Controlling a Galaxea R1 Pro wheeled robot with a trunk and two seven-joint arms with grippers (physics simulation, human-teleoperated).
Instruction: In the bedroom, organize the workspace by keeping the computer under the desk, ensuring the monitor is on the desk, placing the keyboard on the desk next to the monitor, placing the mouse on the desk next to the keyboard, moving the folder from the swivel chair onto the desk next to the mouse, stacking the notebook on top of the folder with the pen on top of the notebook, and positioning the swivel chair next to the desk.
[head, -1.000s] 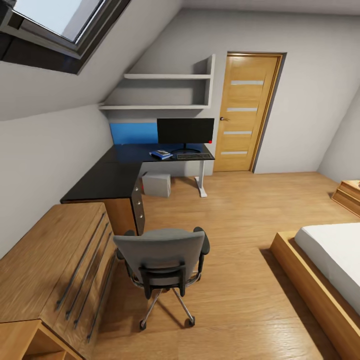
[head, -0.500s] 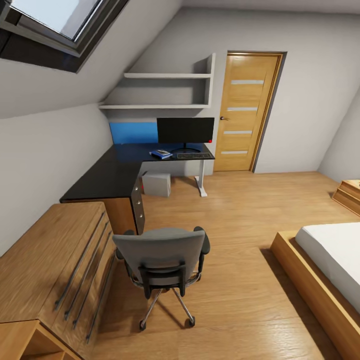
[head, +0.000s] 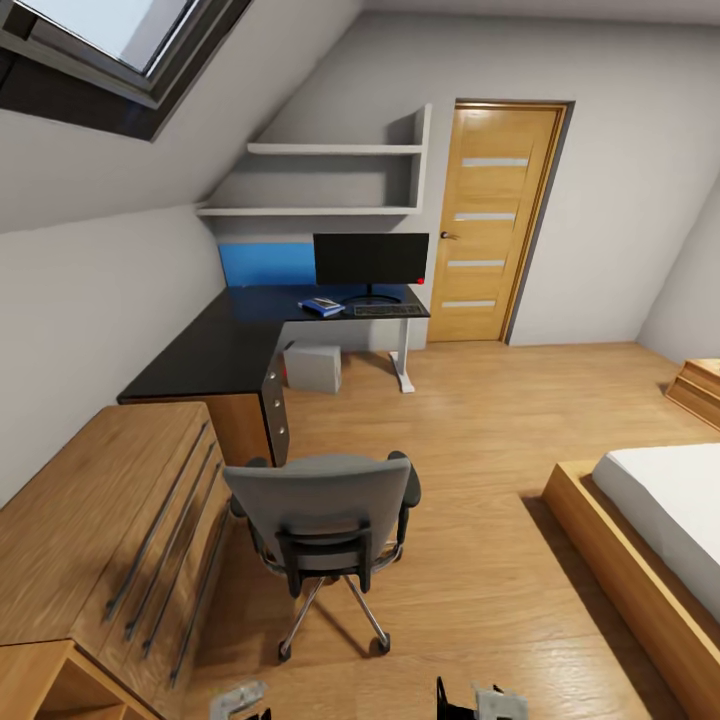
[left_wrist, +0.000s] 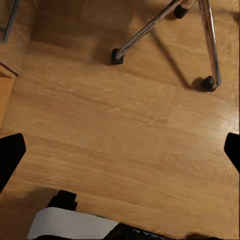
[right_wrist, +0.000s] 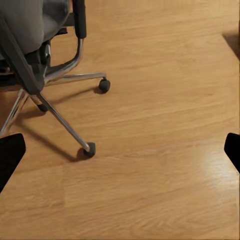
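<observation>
Left gripper (left_wrist: 120, 155) and right gripper (right_wrist: 120, 155): jaws spread wide, black fingertips at the wrist views' edges, holding nothing, over glossy wooden floor (head: 500, 430). Swivel chair (head: 325, 525), grey padded back, chrome star base, stands apart from the black L-shaped desk (head: 225, 345). On the desk: flat black monitor (head: 370, 260), slim keyboard (head: 386, 311), blue folder (head: 321, 307). Boxy computer (head: 314, 368) sits beneath
</observation>
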